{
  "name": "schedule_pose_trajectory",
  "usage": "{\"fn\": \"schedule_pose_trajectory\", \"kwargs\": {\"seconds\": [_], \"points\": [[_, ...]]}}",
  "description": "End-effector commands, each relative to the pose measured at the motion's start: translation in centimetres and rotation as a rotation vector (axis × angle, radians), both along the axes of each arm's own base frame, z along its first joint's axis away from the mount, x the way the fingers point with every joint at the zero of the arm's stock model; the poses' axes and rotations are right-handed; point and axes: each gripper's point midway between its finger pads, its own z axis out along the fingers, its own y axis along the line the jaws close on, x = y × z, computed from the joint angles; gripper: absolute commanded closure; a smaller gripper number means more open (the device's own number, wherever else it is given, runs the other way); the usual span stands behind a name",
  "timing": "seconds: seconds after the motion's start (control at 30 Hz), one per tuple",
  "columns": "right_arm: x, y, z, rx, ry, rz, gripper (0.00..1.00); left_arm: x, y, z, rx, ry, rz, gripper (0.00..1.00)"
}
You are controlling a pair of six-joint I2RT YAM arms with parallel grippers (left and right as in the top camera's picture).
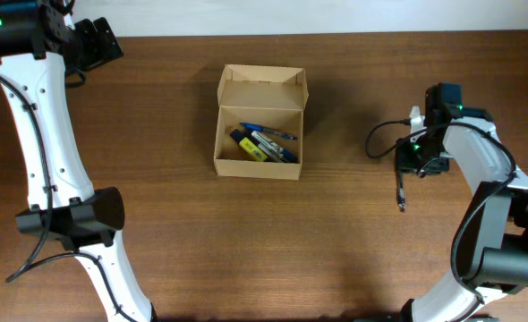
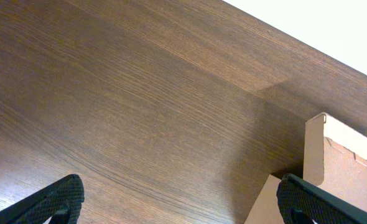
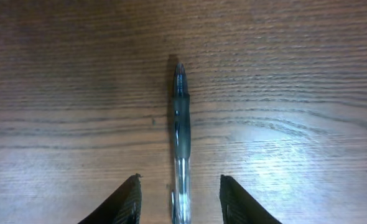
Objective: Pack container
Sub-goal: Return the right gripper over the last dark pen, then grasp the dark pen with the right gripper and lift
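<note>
Dark wood table (image 1: 246, 259), seen from above. Far left: left gripper (image 2: 180, 186) spread wide, holding nothing, just off the box corner. Centre: the container (image 1: 257, 169), flap up, pens (image 1: 264, 143) lying inside. Right: right gripper (image 3: 180, 178) partly open, straddling a loose pen (image 3: 180, 118), not touching. Likely the pick-up step; next, lower, pinch the barrel squarely, carry to the box.

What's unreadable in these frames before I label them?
Overhead: the pens in the container are too small to count or identify.
Right wrist: the loose pen has its rear end cut off by the bottom edge.
Overhead: that same end is hidden under the right gripper.
Left wrist: only a corner of the container shows; the frame edges cut off the rest.
</note>
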Motion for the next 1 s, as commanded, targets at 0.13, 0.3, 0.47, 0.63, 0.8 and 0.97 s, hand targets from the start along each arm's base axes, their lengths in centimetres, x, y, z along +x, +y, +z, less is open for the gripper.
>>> {"fn": "schedule_pose_trajectory", "kwargs": {"seconds": [0.13,0.3,0.47,0.63,0.8,0.97], "points": [[-1.2,0.0,-2.1,0.014,0.056,-0.04,0.65,0.0,0.1,0.5,-0.001,-0.017,-0.01,0.0],[-1.1,-0.2,-3.4,0.004,0.074,-0.042,0.68,0.0,0.1,0.5,-0.001,-0.017,-0.01,0.0],[-0.8,-0.2,-4.2,0.006,0.078,-0.048,0.7,0.0,0.1,0.5,-0.001,-0.017,-0.01,0.0],[-0.6,-0.3,-4.6,0.006,0.076,-0.05,0.96,0.0,0.1,0.5,-0.001,-0.017,-0.01,0.0],[0.1,-0.2,-4.2,0.016,0.054,-0.081,0.96,0.0,0.1,0.5,-0.001,-0.017,-0.01,0.0],[4.3,2.1,1.1,0.173,-0.09,-0.056,0.96,0.0,0.1,0.5,-0.001,-0.017,-0.01,0.0]]}}
